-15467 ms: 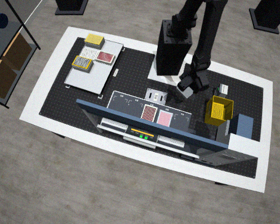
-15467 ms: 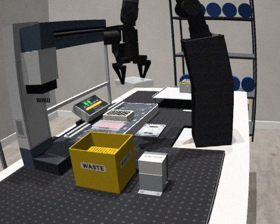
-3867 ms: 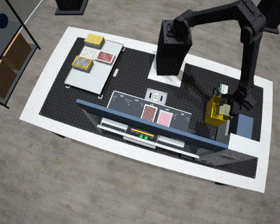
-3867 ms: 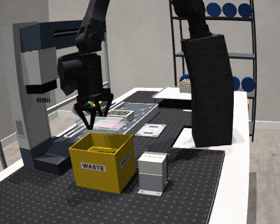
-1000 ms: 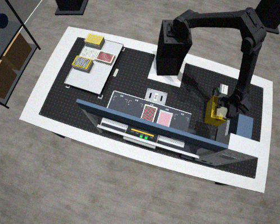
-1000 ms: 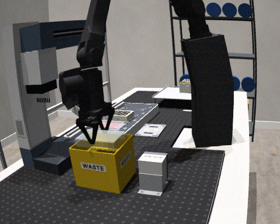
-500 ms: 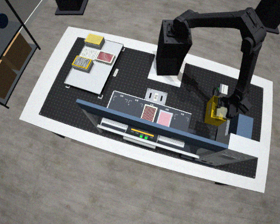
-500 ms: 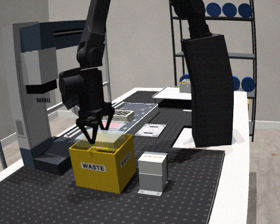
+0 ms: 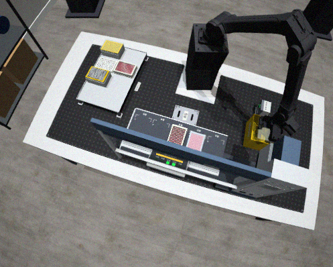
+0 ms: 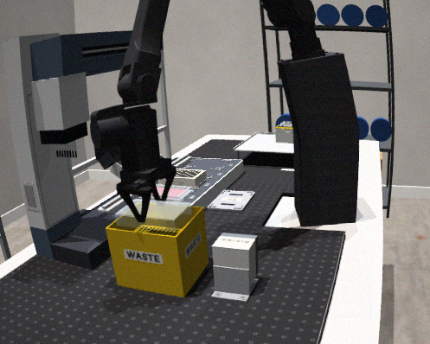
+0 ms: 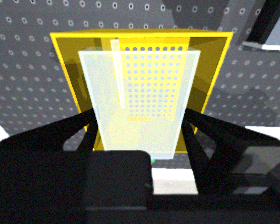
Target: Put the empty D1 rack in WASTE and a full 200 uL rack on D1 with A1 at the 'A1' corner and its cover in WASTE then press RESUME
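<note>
End effector (image 10: pixel 144 207): clenched on clear cover (image 11: pixel 139 100), right above yellow bin (image 10: pixel 158 264).
Old rack (image 11: pixel 153 80): already inside bin.
Cover: not dropped yet.
Left: drop cover, put full rack on D1, push key.

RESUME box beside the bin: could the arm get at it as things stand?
Probably not yet. The gripper is shut on a clear cover over the WASTE bin, so its fingers are occupied. The grey box stands right beside the bin, with open mat around it.

Gripper (image 10: pixel 144 210) gripping a translucent cover (image 10: pixel 158 214) at the mouth of yellow WASTE bin (image 10: pixel 157 259), grey box (image 10: pixel 234 264) standing just right.
</note>
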